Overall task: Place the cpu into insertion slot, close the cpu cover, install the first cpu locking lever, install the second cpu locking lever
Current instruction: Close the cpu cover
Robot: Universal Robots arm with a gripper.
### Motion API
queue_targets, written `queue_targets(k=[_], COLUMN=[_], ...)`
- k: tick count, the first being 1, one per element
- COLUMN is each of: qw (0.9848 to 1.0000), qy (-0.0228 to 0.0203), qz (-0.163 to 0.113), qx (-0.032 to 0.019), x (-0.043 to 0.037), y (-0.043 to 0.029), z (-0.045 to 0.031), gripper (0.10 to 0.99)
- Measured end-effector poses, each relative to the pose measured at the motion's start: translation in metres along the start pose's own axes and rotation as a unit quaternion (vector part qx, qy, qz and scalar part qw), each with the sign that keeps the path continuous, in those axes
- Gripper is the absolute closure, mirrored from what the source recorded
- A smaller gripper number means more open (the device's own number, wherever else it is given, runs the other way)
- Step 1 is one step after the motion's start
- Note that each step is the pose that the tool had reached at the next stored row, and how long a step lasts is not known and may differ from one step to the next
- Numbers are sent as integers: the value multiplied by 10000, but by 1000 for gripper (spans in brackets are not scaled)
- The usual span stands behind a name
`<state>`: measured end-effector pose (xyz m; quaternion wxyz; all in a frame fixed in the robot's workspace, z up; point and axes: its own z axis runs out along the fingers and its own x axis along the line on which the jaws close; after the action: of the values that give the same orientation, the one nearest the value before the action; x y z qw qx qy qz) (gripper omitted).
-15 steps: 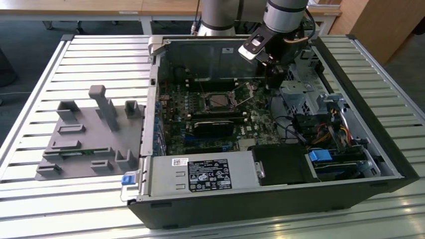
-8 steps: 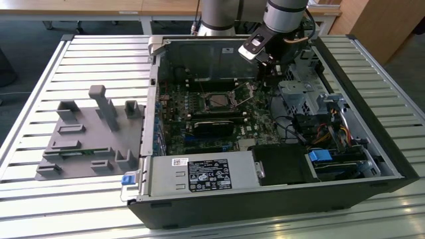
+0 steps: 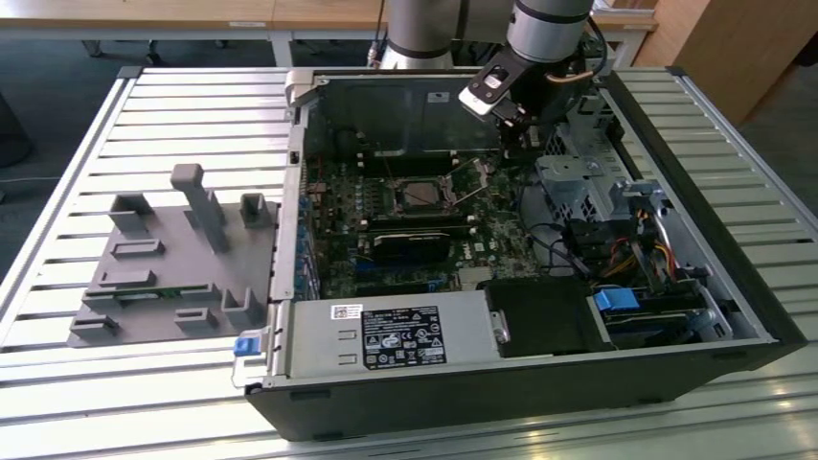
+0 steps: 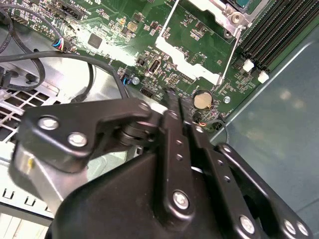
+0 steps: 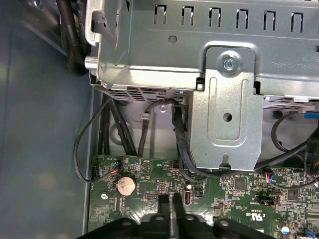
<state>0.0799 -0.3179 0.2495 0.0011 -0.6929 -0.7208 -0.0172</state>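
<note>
Gripper [image 3: 511,129], closed on nothing, hangs over the case's upper right of centre, probably forming one narrow tip for nudging. The insertion slot [image 3: 420,195] sits mid-frame with the cpu cover [image 4: 222,9] open, a thin locking lever [image 4: 230,56] seemingly unlatched beside it.
</note>
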Motion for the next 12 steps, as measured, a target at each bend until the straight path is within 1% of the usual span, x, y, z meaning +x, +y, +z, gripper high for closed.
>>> queue_targets(k=[1,3,12], qw=[10000,10000,10000], qy=[0,0,0], qz=[0,0,0], qx=[0,0,3], x=[0,0,0], y=[0,0,-2], z=[0,0,13], gripper=[965,980,980])
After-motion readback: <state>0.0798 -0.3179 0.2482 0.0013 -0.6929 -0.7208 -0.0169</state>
